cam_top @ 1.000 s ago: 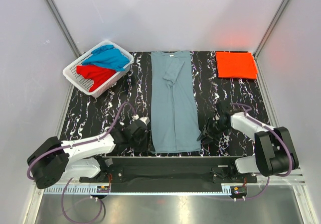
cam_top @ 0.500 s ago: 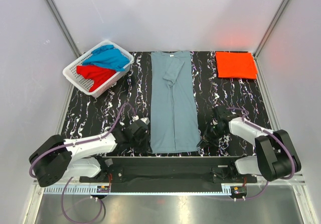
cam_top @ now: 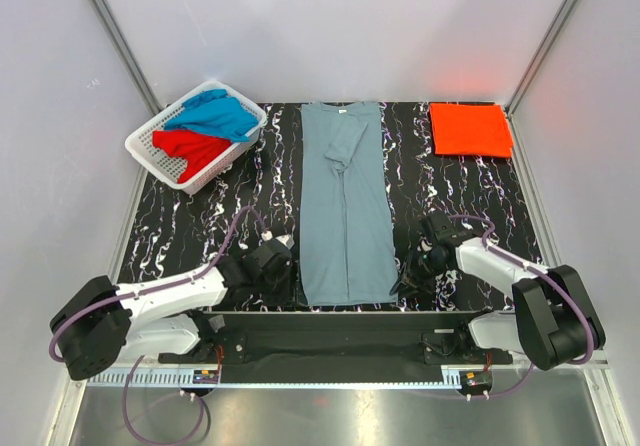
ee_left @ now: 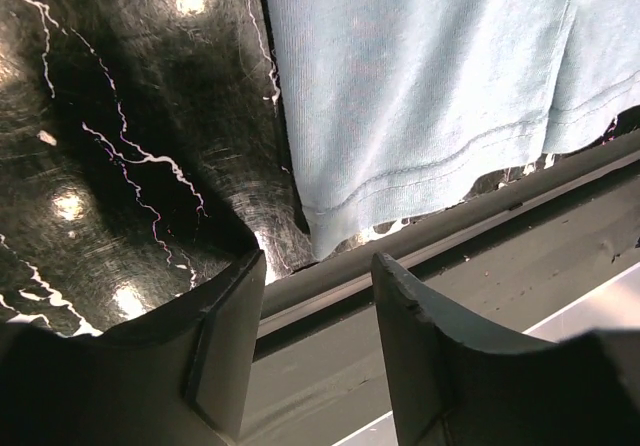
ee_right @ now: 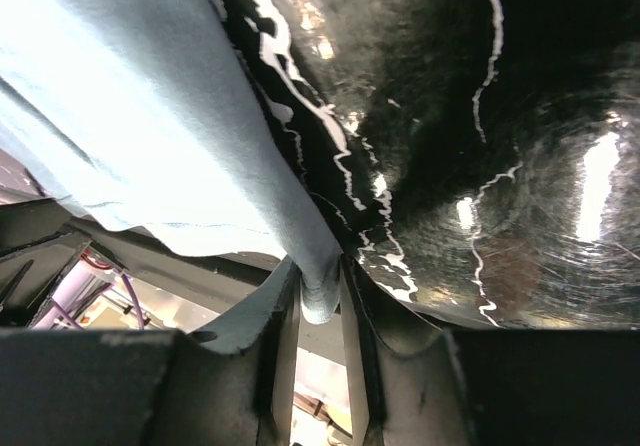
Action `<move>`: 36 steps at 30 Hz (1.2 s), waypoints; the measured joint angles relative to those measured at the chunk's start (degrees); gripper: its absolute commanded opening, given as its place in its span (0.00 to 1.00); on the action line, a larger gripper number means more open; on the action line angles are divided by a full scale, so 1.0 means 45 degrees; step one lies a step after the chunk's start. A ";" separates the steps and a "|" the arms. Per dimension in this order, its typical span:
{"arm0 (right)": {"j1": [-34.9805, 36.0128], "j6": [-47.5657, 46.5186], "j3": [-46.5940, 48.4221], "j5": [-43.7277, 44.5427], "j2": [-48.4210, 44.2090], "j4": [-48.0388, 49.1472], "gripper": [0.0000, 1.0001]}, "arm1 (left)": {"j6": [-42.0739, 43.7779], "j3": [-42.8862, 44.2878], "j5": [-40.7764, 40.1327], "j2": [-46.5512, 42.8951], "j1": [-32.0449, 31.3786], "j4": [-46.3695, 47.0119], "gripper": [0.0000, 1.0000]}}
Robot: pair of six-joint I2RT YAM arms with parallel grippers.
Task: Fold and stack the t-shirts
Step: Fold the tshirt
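The black marbled desk (cam_top: 190, 226) is taken up down its middle by the grey-blue shirt (cam_top: 345, 206), which is laid out as a long narrow strip, collar at the far side and hem at the near edge. Over the last second this strip has not been shifted. At the far left the white basket (cam_top: 150, 151) is seen with the bright blue shirt (cam_top: 215, 116) and the red shirt (cam_top: 195, 148) heaped in it. The orange-red shirt (cam_top: 470, 129) is already folded at the far right corner.

What has changed is smaller. The right arm has been drawn nearer to the hem's right corner, and the left fingers have been opened wider beside the hem's left corner. From this it is judged that the lengthwise fold is done and that a lift of the hem toward the collar is being prepared.

The left fingers (ee_left: 235, 316) are held fairly wide with nothing between them, and the hem corner lies just ahead of them. The right fingers (ee_right: 280, 356) are drawn narrow, and a rolled edge of the grey-blue cloth is pinched between them.
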 measured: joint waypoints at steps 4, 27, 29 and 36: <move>0.0000 -0.0005 -0.0126 0.0049 -0.0015 0.0005 0.26 | -0.0005 0.0000 0.0078 0.0180 0.0000 0.0267 0.47; 0.0578 0.0243 -0.0121 0.0593 -0.2191 -0.1239 0.00 | -0.0573 -0.0053 0.0374 -0.0219 -0.0267 0.0685 0.00; 0.0787 0.0418 -0.0068 0.0685 -0.2662 -0.1588 0.00 | -0.0733 -0.0049 0.0355 -0.0330 -0.0573 0.0583 0.00; 0.1447 0.1059 -0.0049 0.1035 -0.3895 -0.2696 0.00 | -0.1472 0.0306 0.0015 -0.0442 -0.1972 -0.0107 0.00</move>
